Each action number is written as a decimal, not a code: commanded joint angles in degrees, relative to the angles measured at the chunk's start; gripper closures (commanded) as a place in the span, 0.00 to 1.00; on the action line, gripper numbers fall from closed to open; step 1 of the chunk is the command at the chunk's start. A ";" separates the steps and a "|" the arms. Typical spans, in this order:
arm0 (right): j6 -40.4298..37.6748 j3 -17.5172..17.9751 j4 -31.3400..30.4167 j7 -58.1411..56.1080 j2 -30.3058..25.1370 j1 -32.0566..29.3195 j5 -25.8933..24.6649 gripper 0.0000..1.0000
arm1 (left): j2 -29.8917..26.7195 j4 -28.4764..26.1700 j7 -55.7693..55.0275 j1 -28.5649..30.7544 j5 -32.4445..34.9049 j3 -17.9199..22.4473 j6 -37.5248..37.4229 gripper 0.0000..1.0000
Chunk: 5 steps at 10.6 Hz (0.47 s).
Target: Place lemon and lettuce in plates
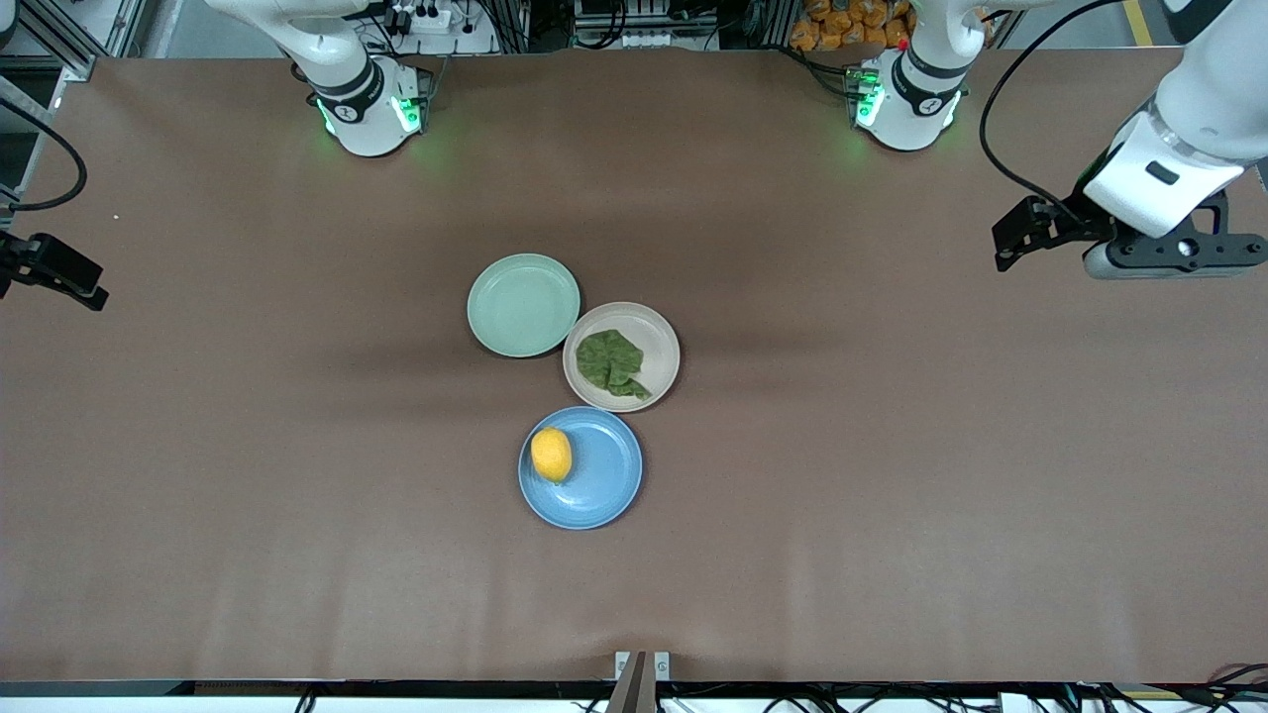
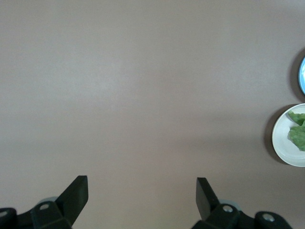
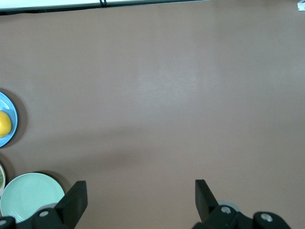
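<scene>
Small oval yellow lemon lies in round matte blue plate, dark green wrinkly lettuce leaf in round beige-pink plate, both well apart from left gripper and right gripper, each waiting, fingers spread, over bare brown table.

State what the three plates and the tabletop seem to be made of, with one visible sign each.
Blue plate, beige plate, green plate: probably plastic or matte ceramic; flat colour, no glare. Table: seemingly brown paper or cloth covering; faint creases.
</scene>
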 commanded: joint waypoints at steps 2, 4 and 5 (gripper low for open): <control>0.75 -0.63 -1.43 1.02 -1.01 -0.21 0.75 0.00 | 1.04 4.91 2.80 0.01 -1.05 0.65 -4.77 0.00; 1.02 -0.72 -1.43 1.02 -0.84 -0.13 0.57 0.00 | 1.04 4.92 3.50 -0.08 -0.53 0.48 -5.13 0.00; 1.19 -0.81 -1.43 1.02 -0.84 -0.13 0.57 0.00 | 0.95 4.92 4.20 -0.08 -0.52 0.48 -5.56 0.00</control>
